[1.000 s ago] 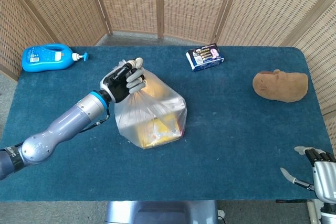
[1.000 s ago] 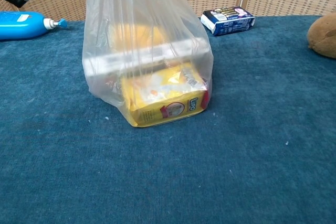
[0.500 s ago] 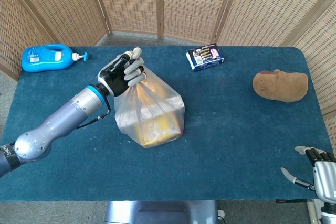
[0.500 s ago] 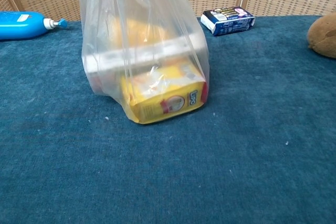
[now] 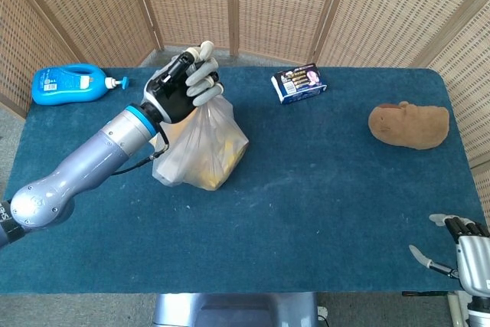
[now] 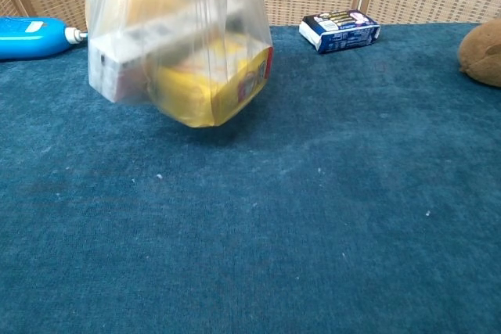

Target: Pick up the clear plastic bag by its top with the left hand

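Since I've got the left hand (image 5: 186, 86) bunched round the gathered top of the bag (image 5: 200, 147), fingers (image 5: 204, 80) curled tight on the plastic, the load hangs straight below the grip w/ no need to touch the sides. Holding it by the neck keeps the mouth shut, so the yellow box (image 6: 211, 84) and the pale box (image 6: 129, 56) inside can't spill. From the chest view the bag's bottom is clear of the surface (image 6: 313, 217), w/ a shadow under it, and the contents sit tilted, prob. because they slumped into the lowest corner once the weight came off the cloth. I'd judge the pick-up done or v. nearly so; what's left is keeping it steady.

Relative to the bag: blue bottle (image 5: 69, 84) lies well apart on the far-left side, the small dark packet (image 5: 299, 83) is off to the right and further back, and the brown plush lump (image 5: 409, 124) is much further right, near the edge. None touches the bag, so swing room looks fine.

Right hand (image 5: 459, 246) is parked low at the near-right corner, well away from the bag, holding nothing, fingers apart as far as I can see. Risk, imo: thin plastic slipping through the grip if I jerk.
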Available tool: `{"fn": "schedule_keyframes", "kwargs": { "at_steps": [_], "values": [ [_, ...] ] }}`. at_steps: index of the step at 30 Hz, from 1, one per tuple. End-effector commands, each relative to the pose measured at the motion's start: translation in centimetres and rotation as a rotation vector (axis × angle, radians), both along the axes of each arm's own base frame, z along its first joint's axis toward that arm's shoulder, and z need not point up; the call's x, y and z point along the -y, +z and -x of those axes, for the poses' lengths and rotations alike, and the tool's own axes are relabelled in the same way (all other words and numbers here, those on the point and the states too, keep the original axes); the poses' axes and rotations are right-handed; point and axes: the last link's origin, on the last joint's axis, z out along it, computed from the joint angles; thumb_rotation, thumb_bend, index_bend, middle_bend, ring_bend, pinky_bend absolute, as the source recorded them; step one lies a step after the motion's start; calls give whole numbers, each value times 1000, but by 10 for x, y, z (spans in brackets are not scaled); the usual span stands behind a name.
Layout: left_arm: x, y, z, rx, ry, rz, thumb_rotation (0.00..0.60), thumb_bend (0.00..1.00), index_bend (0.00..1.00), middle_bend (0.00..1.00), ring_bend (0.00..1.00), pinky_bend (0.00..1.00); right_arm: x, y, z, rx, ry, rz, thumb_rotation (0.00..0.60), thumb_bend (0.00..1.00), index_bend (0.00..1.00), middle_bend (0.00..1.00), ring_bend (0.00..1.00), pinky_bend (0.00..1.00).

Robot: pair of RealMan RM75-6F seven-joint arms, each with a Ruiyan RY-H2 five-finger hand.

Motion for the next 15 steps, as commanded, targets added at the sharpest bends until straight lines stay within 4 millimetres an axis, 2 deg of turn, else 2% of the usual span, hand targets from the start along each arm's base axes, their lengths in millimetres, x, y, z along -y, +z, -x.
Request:
{"fn": "schedule_keyframes", "kwargs": {
  "at_steps": [1, 15],
  "values": [
    [0, 3, -7, 10, -3, 2, 430, 766, 853, 942, 1000, 951, 0, -1, 1, 6, -2, -1, 274, 219, 339, 412, 373, 321],
    [0, 2, -23, 10, -11, 19, 428, 759, 853, 943, 1000, 951, -1, 0, 7, 13, -7, 6, 272, 218, 339, 412, 373, 321]
  ]
}}
